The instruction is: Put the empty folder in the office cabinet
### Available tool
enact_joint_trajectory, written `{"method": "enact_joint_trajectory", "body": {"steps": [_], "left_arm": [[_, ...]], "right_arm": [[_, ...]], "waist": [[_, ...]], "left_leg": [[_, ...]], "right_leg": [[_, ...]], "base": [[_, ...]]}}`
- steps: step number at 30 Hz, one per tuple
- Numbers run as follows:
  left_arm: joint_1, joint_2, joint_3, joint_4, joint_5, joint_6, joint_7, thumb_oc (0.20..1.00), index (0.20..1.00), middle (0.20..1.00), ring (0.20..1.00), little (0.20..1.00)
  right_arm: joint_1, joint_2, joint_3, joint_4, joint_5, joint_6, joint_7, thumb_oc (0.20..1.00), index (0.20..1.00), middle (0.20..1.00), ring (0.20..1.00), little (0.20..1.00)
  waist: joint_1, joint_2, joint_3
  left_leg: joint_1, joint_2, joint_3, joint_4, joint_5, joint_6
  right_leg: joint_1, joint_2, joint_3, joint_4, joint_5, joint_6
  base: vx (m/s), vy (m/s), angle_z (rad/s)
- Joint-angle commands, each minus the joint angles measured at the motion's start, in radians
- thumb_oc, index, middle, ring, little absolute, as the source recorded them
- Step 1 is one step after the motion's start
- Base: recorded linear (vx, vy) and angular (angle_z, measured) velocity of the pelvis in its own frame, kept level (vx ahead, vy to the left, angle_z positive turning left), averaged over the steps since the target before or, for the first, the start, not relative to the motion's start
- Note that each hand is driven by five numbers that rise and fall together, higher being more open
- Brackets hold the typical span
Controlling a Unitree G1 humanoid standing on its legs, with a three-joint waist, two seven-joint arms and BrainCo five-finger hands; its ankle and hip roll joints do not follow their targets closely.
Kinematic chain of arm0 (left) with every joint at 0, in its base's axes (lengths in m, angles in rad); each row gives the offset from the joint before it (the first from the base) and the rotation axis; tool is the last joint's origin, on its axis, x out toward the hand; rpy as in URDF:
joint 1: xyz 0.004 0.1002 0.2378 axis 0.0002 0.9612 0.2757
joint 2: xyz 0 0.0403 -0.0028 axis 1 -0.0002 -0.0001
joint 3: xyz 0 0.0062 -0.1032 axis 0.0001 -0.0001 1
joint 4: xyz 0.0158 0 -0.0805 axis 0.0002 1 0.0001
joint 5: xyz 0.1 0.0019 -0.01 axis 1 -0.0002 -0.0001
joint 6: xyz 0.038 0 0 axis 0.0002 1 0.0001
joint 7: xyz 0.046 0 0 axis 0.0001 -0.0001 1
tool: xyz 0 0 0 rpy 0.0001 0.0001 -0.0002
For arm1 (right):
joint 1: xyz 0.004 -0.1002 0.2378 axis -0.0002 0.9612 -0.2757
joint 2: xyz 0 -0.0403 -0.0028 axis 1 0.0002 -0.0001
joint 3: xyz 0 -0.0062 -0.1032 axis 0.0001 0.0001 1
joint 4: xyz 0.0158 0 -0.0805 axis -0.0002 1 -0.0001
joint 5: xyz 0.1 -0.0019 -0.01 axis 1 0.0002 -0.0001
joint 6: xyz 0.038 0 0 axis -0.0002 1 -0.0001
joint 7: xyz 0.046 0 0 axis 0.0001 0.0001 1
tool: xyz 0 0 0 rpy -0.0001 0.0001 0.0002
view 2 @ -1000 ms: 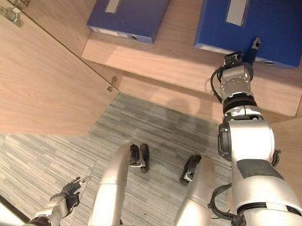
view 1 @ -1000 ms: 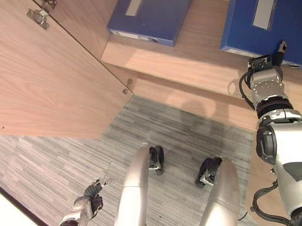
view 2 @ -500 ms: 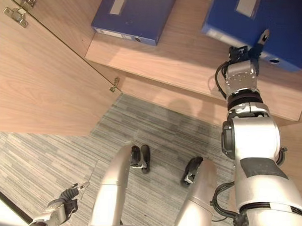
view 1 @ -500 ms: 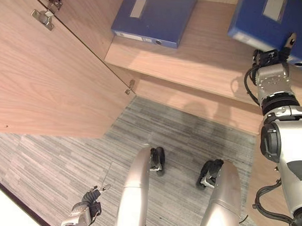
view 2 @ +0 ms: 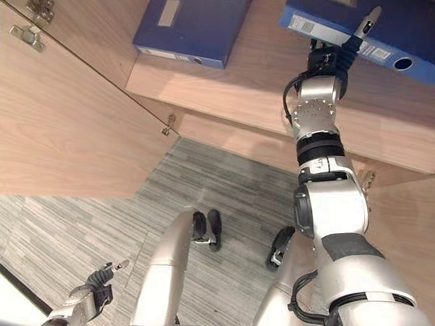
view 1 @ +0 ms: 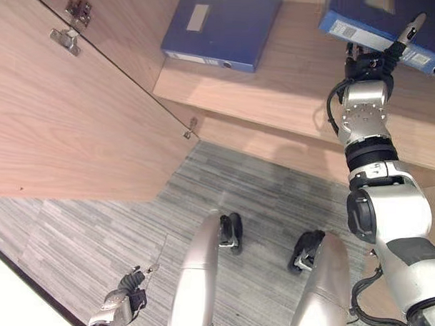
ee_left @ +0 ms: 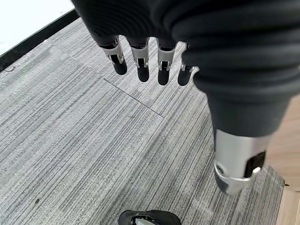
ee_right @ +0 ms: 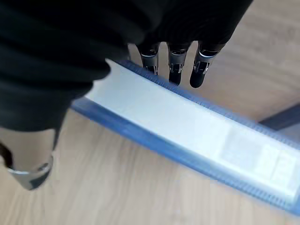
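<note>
— Two hands to report. What is the right hand (view 2: 334, 52) doing?

— It reaches up to the near edge of the blue folder (view 2: 394, 26) on the cabinet shelf (view 2: 256, 86). In the head views one silver finger lies straight up across the folder's spine, with the rest of the hand tucked just under that edge. In the right wrist view the fingers (ee_right: 171, 65) hang over the folder's white-labelled spine (ee_right: 187, 122), thumb on the near side of it.

— Clamped on it?

— It looks like an open hand under the near edge, tipping it up rather than pinching it, though the contact itself is hidden under the dark cover, so I say that with some caution.

— Where does the folder sit?

— At the right end of the shelf, spine toward the robot, its near edge tilted up off the wood where the hand meets it. A second blue folder (view 1: 222, 24) lies flat at the left end of the same shelf, well apart from the first.

— And beyond that?

— The cabinet door (view 1: 69, 108) stands swung open on the left, its hinges showing near the top. Grey striped carpet (view 1: 93, 237) covers the floor below.

— The left hand (view 1: 125, 297)?

— Low by the robot's side over the carpet, fingers (ee_left: 140, 61) hanging loose and straight, holding nothing.
</note>
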Motion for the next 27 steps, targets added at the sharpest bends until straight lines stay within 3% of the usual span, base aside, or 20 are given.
{"method": "enact_joint_trajectory", "body": {"steps": [1, 9, 18, 27], "left_arm": [[0.015, 0.056, 0.022, 0.061, -0.021, -0.011, 0.011, 1.0, 1.0, 1.0, 1.0, 1.0], [0.031, 0.039, 0.054, 0.101, -0.004, 0.004, -0.014, 1.0, 1.0, 1.0, 1.0, 1.0], [0.044, 0.017, 0.089, 0.131, 0.011, 0.01, -0.02, 1.0, 1.0, 1.0, 1.0, 1.0], [0.065, -0.015, 0.102, 0.069, 0.015, 0.022, -0.016, 1.0, 1.0, 1.0, 1.0, 1.0]], "right_arm": [[-0.063, -0.022, 0.013, -0.052, -0.065, 0.001, 0.047, 1.0, 1.0, 1.0, 1.0, 1.0], [0.058, 0.003, 0.092, -0.075, -0.148, 0.147, 0.099, 1.0, 1.0, 1.0, 1.0, 1.0], [0.154, 0.005, 0.084, -0.142, -0.158, 0.165, 0.115, 1.0, 1.0, 1.0, 1.0, 1.0], [0.426, 0.085, 0.12, -0.368, -0.201, 0.212, 0.114, 1.0, 1.0, 1.0, 1.0, 1.0]], "waist": [[-0.004, -0.033, 0.018], [-0.037, -0.061, 0.024], [-0.058, -0.074, 0.02], [-0.093, -0.081, 0.038]], "left_leg": [[0.069, 0.047, -0.013, -0.081, -0.014, -0.122], [0.146, 0.052, -0.004, -0.187, 0.031, -0.136], [0.186, 0.053, 0.005, -0.265, 0.068, -0.145], [0.19, 0.058, 0.013, -0.324, 0.105, -0.148]], "right_leg": [[0.113, -0.064, -0.032, -0.104, -0.057, 0.174], [0.168, -0.042, -0.025, -0.192, -0.014, 0.164], [0.194, -0.029, -0.026, -0.252, 0.023, 0.164], [0.182, -0.011, -0.017, -0.292, 0.064, 0.157]], "base": [[0.0, 0.0, 0.0], [-0.01, 0.005, -0.03], [-0.01, 0.003, -0.07], [-0.03, -0.005, -0.09]]}}
